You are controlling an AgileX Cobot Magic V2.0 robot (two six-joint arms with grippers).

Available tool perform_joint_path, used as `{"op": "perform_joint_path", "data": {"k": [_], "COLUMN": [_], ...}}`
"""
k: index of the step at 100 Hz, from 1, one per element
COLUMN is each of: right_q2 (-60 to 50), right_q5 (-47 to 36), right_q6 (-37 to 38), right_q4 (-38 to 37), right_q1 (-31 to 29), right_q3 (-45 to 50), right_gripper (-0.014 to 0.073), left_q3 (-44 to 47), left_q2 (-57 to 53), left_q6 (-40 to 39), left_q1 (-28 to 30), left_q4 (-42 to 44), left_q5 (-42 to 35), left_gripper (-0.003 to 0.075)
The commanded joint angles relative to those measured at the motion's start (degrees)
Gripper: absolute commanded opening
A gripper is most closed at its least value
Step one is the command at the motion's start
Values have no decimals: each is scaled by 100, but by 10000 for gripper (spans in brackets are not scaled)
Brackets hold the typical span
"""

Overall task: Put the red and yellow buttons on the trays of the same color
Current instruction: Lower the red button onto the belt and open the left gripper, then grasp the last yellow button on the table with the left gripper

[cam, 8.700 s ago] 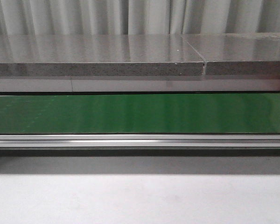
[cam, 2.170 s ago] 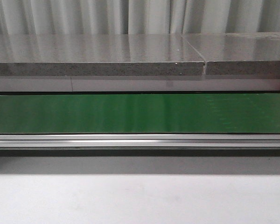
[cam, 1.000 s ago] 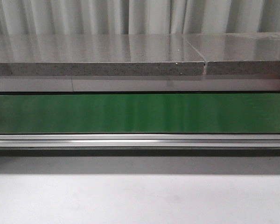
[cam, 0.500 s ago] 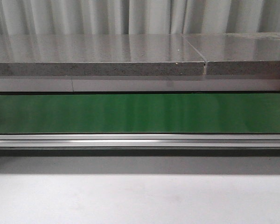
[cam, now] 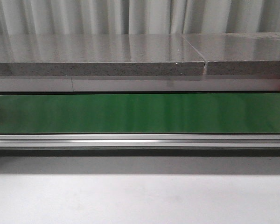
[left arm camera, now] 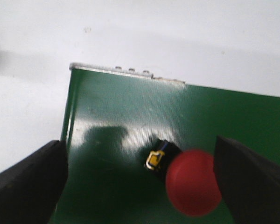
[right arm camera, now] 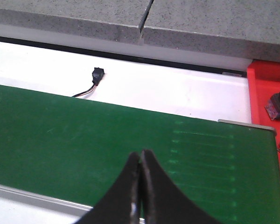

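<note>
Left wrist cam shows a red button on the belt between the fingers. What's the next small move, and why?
Probably lower the left gripper and close on the red button. Its jaws are open on either side of the button, which lies on the green belt, nearer one finger, so centre slightly first. The right gripper is shut and holds nothing.

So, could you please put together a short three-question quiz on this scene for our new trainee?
1. True or false: the left gripper is open, with the red button lying on the green belt between its fingers.
2. Which describes the right gripper? A) open over the belt B) shut over the belt C) shut on a button
3. Fill in: in the right wrist view, the tray past the belt's end is coloured ____.

Key: 1 true; 2 B; 3 red.
</note>
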Motion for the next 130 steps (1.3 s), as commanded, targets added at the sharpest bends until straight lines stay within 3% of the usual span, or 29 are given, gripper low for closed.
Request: {"op": "perform_joint_path", "data": {"k": [1, 22, 44, 90, 130], "right_q2": [-44, -44, -44, -44, -44], "right_q5": [-317, -317, -317, -317, -317], "right_q6": [-67, -67, -67, -67, -67], "right_q4": [79, 79, 79, 79, 79], "right_q1": [-2, -2, -2, -2, -2], "right_q3": [-182, -182, -182, -182, -182], "right_gripper": [-66, -66, -66, -66, -66], "left_q3": [-445, -1007, -1121, -1121, -1352], "left_q2": [-277, -265, -46, 1249, 2156], "left_q6": [20, 20, 20, -2, -14], "left_q1": [-32, 19, 439, 1469, 1743], "left_q4": [-160, -74, 6, 6, 18], "left_q5": [-84, -119, -203, -680, -1157], "left_gripper": [622, 622, 622, 622, 622]}}
